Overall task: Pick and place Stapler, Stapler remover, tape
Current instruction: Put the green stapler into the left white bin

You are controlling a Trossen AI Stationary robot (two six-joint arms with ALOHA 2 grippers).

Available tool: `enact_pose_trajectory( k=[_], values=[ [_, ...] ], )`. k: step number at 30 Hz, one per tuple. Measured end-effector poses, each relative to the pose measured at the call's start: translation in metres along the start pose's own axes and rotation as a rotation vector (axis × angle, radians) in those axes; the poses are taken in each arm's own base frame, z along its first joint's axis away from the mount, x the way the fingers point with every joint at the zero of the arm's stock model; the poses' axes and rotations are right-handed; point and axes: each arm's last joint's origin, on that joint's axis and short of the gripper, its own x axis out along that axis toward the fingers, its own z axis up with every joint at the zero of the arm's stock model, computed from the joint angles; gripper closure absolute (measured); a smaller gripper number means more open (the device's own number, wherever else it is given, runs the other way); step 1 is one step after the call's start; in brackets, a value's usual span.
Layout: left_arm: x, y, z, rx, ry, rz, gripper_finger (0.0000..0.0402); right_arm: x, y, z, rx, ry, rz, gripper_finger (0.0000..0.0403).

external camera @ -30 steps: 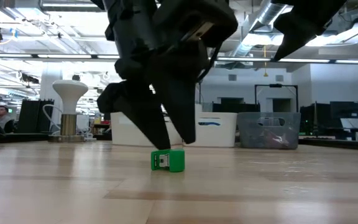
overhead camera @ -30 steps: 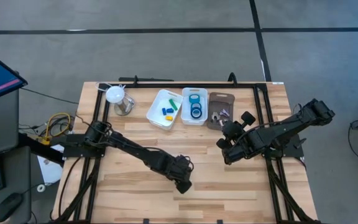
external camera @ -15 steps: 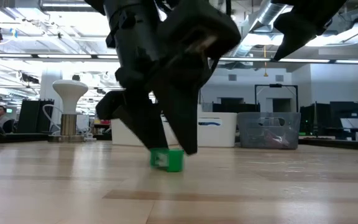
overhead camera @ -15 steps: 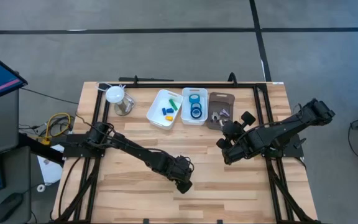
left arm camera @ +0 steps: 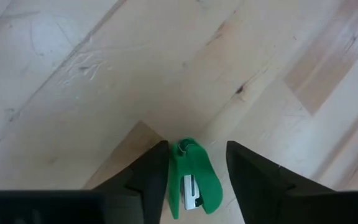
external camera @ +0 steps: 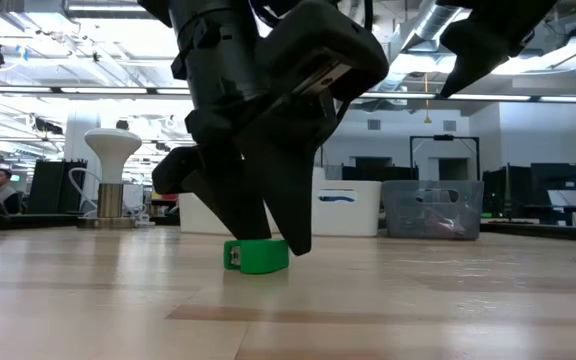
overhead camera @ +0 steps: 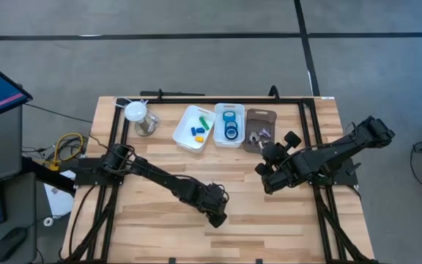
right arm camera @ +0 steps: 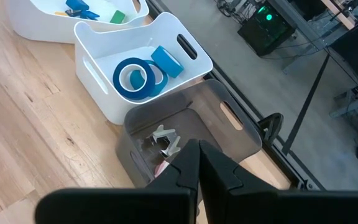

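Fingers: left gripper (left arm camera: 194, 171) has its two dark fingers (left arm camera: 154, 171) apart, one on each side of the small green stapler (left arm camera: 194, 183), tips down at the wooden table (left arm camera: 73, 81).
Contact: the near finger looks just beside or touching the stapler's side, while a sliver of gap shows at the other; not clamped yet, as far as I can judge.
Stapler position: lying between the fingertips on the table's near half, well apart from the bins; in the low view the green stapler (external camera: 256, 256) sits flat on the wood under the gripper.
Step in hand: the grasp of the stapler, at the closing stage.
Next move: squeeze evenly so the small body does not twist out, lift straight, then carry it to the white bin with small coloured pieces (overhead camera: 193, 129).
Left arm pose: stretched low across the table, wrist bent downward over the stapler, left gripper (overhead camera: 215, 214).
Right arm: right gripper (overhead camera: 269, 178) waits raised beside the bins, fingers (right arm camera: 194, 168) together, holding nothing.
Other task things: blue tape rolls (right arm camera: 135, 78) lie in the middle white bin (right arm camera: 98, 99); metal staple removers (right arm camera: 165, 140) in the grey bin (right arm camera: 229, 134).
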Motion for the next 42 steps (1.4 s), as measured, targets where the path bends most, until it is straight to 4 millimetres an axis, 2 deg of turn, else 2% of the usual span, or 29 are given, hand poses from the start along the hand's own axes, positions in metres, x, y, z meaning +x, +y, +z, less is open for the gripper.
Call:
enact_pose_trajectory(
  k=[12,29,37,42],
  values=[
    [0.002,0.000,0.000,0.001,-0.003,0.002,0.0304,0.000,0.000,0.000,0.000,0.000,0.000,0.0403],
    [-0.002,0.002,0.004,0.047,-0.013,-0.006,0.0327,0.000,0.000,0.000,-0.001,0.000,-0.001,0.0403],
    [-0.024,0.007,0.023,0.101,-0.095,0.005,0.0328,-0.001,0.000,0.000,-0.004,-0.002,0.004,0.0403],
    [-0.050,0.014,0.042,0.156,-0.211,0.034,0.0328,-0.005,0.002,-0.002,-0.006,-0.012,0.018,0.0403]
  ],
)
